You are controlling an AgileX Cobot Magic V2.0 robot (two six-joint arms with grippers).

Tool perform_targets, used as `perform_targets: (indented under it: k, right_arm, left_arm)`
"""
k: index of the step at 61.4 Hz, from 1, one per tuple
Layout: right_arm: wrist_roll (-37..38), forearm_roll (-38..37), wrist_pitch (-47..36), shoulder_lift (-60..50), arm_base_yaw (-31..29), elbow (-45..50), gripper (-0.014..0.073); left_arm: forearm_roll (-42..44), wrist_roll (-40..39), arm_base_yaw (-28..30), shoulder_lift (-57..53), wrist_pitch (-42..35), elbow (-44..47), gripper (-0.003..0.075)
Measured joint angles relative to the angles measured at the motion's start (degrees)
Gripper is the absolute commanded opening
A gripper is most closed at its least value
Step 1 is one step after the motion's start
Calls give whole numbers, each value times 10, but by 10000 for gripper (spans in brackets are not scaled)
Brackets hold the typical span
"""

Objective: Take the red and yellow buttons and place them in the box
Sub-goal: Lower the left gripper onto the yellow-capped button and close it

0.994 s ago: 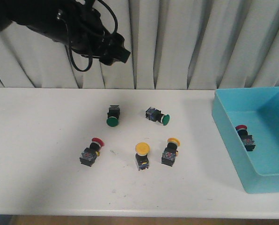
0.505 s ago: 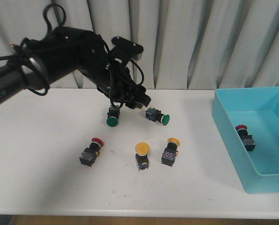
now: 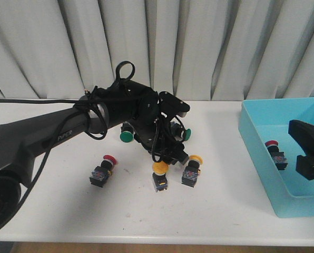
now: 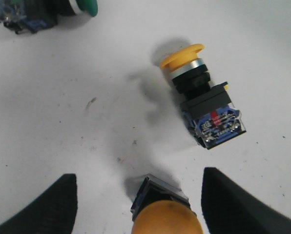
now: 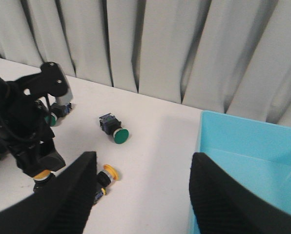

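Observation:
My left gripper (image 3: 166, 156) is open and low over the middle yellow button (image 3: 159, 168). In the left wrist view its yellow cap (image 4: 167, 220) sits between the two fingers of the gripper (image 4: 138, 192), touching neither. A second yellow button (image 3: 192, 169) lies just to the right, also seen in the left wrist view (image 4: 200, 97). A red button (image 3: 102, 172) lies to the left. The turquoise box (image 3: 262, 174) stands at the right with one red button (image 3: 275, 153) inside. My right gripper (image 3: 306, 150) is open and empty over the box.
Two green-capped switches lie behind the left arm, one (image 3: 126, 135) at the left and one (image 3: 185, 133) partly hidden. The right wrist view shows a green switch (image 5: 114, 132), the second yellow button (image 5: 106, 175) and the box wall (image 5: 197, 195). Curtains hang behind the table.
My left arm has come down from the upper left to the middle yellow button. My right gripper has entered the view at the right edge, over the box.

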Motion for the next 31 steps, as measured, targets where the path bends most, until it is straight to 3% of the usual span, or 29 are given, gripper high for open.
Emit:
perform_targets:
  k: [31]
  right_arm:
    - [4,0,-2,0,1,0,423]
  left_arm:
    - [1,-75,0,16,35,0,524]
